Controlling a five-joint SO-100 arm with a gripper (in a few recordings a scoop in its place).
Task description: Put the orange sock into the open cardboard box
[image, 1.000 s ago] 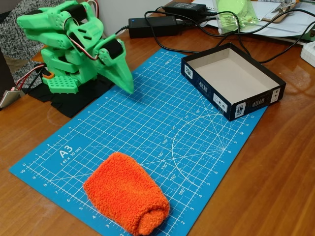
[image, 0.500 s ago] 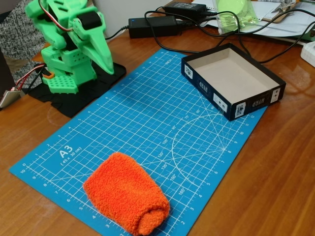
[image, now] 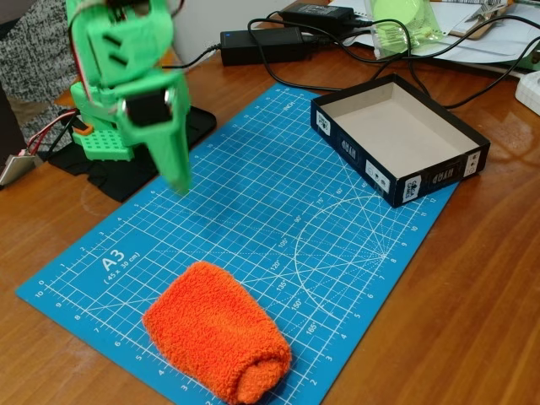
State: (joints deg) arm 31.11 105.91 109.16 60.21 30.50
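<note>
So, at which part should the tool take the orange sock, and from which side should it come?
Probably at the thick middle of the orange sock, coming from above, fingers across its narrow width. The bundle lies flat on the blue cutting mat, long axis running toward its rolled end at lower right, so the sides are free for the tool.

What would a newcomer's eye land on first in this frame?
The orange sock stands out, a fuzzy bundle on the near edge of the blue cutting mat. At upper left the bright green arm points its pincer down above the mat, well short of the sock. The open cardboard box sits empty at the mat's far right corner.
</note>
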